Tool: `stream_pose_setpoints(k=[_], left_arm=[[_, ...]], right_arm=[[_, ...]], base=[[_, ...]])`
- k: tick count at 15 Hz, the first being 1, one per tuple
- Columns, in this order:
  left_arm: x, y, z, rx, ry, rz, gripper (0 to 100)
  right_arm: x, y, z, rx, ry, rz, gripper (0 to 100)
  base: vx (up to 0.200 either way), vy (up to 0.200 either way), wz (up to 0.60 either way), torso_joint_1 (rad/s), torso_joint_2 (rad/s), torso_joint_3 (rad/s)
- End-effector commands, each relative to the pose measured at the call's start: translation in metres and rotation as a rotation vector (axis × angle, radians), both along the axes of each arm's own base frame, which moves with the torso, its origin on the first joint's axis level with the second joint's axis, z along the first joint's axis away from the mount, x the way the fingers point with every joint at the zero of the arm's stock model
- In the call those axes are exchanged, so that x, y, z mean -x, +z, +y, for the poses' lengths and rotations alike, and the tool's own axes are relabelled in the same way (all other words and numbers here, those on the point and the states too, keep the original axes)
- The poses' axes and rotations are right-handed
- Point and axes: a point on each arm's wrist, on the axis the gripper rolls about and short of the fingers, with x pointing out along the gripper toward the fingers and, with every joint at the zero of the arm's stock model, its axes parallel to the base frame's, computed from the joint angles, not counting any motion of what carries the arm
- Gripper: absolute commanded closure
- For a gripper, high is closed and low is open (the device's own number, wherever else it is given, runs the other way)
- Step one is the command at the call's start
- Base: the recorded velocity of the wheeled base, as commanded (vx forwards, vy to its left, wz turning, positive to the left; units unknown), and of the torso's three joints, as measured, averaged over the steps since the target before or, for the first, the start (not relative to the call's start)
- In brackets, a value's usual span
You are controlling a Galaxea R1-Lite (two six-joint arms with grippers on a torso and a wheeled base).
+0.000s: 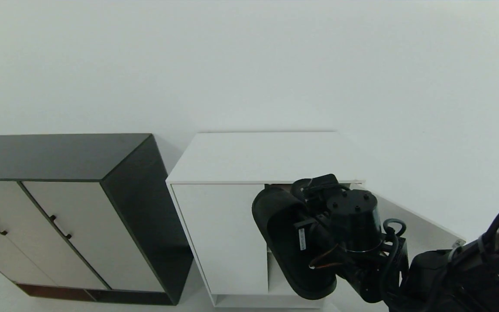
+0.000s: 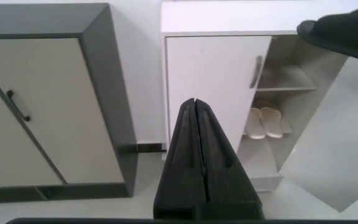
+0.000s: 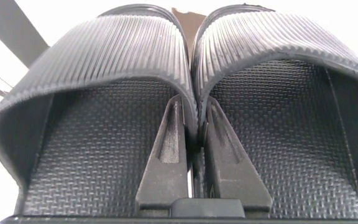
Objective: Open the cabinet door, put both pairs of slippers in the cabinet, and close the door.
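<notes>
Black slippers [image 1: 284, 242] hung at five o'clock on the white cabinet [image 1: 258, 156], before its open side, inner walls pinched together by the right gripper [image 3: 194, 109], likely so both go in as one. White slippers [image 2: 266, 121] lay inside. Left gripper [image 2: 194, 102] sat closed, empty.

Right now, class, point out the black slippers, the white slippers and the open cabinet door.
black slippers [image 3: 117, 56], right wrist view, ribbed strap.
white slippers [image 2: 275, 121], left wrist view, one slipper's upper.
open cabinet door [image 2: 334, 143], left wrist view, middle of the panel.
</notes>
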Motion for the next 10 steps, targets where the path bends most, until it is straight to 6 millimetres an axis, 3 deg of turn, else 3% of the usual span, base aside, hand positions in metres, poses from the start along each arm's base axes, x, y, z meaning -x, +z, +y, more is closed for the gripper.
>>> stream_pose_setpoints(k=[1,10], left_arm=[[0.0000,0.0000,0.0000,-0.003,0.002,0.000,100],[-0.0001,0.0000,0.0000,-0.002,0.000,0.002,100]], right_arm=[[0.0002,-0.0013,-0.0004,0.013,0.001,0.000,100],[-0.0010,-0.0051,-0.0061,0.017,-0.009,-0.009,100]], base=[[0.000,0.000,0.00,0.000,0.00,0.000],[0.000,0.000,0.00,0.000,0.00,0.000]])
